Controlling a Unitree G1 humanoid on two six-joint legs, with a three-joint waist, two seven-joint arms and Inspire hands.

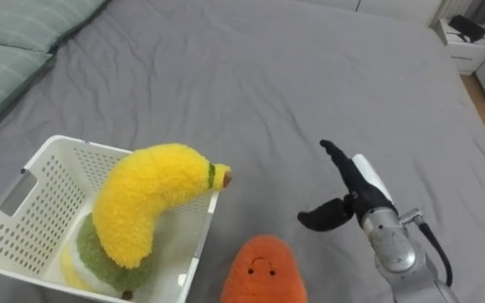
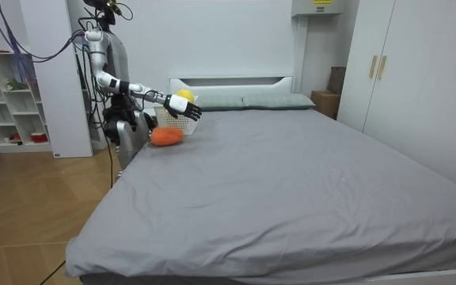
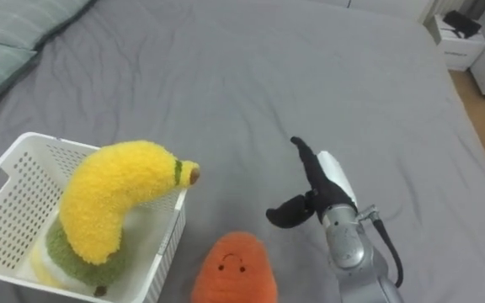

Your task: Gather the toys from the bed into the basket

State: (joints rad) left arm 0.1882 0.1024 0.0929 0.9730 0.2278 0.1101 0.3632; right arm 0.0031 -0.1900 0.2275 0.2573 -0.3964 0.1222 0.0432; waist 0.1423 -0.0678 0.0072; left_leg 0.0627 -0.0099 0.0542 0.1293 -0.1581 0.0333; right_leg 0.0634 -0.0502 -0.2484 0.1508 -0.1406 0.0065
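A white slotted basket [image 1: 11,220] [image 3: 7,227] rests on the grey bed at the lower left. A yellow plush banana [image 1: 146,198] [image 3: 112,198] sticks up out of it, lying on a green and cream plush toy [image 1: 99,265]. An orange plush toy with a small face [image 1: 263,271] [image 3: 236,271] lies on the bed just right of the basket, seen as an orange lump [image 2: 166,136] in the room view. My right hand [image 1: 348,189] [image 3: 314,189] [image 2: 187,109] hovers open to the right of the orange toy, fingers straight, thumb spread, holding nothing.
Green striped pillows [image 1: 11,42] lie at the head of the bed on the far left. A white bedside cabinet [image 1: 466,44] stands beyond the bed's far right edge. I stand at the bedside near a white shelf unit [image 2: 10,99]. The grey cover [image 1: 259,76] stretches flat ahead.
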